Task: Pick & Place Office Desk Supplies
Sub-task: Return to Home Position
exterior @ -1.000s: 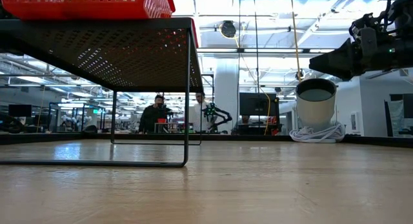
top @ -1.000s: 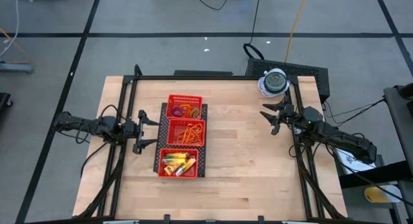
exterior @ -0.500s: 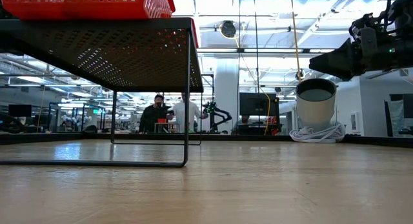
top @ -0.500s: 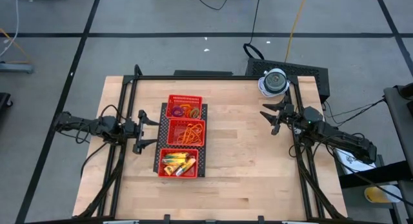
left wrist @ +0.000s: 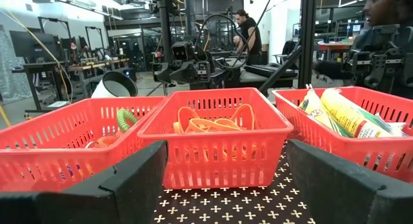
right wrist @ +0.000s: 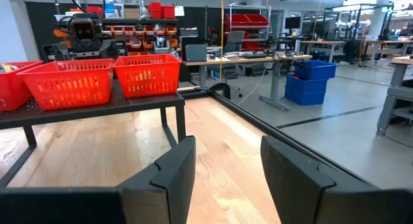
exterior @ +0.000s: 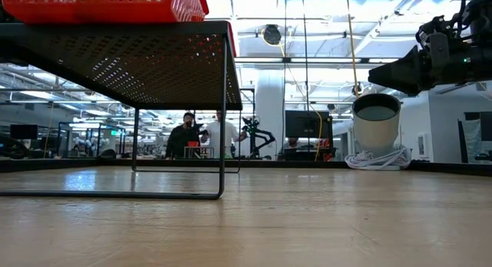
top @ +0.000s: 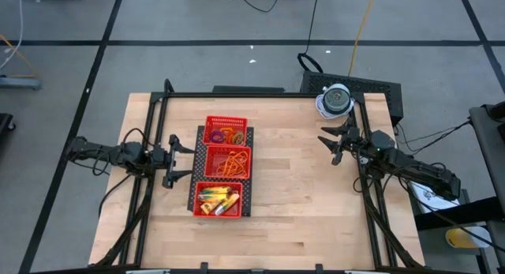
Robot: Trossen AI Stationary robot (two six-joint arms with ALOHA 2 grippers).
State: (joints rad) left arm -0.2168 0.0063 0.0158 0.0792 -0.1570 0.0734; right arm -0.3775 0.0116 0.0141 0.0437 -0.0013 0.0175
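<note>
Office desk supplies (top: 229, 162) lie sorted in three red baskets (top: 196, 199) that stand in a row on a dark perforated shelf (top: 200, 152) on the table (top: 300, 219). We see orange rubber bands (left wrist: 213, 124) in the middle basket, small coloured rings (top: 227, 136) in the far one and yellow sticks (top: 215, 200) in the near one.

We find the left arm stretched level from the table's left edge. The left gripper (top: 185, 161) sits just beside the shelf and faces the middle basket. Its jaws are spread wide with nothing between them. The right arm reaches in from the right edge and angles toward the far side. The right gripper (top: 328, 145) hangs above the wood, well apart from the shelf and near the round white-grey object (top: 334, 100) at the far right corner. Its jaws are also released and empty.

Against the pictures of a second ago we see no shift in either arm, in the baskets or in what they hold. The only change we can make out is in the room behind the table, where a person (exterior: 221, 136) in a white top has stepped closer to the one beside them
</note>
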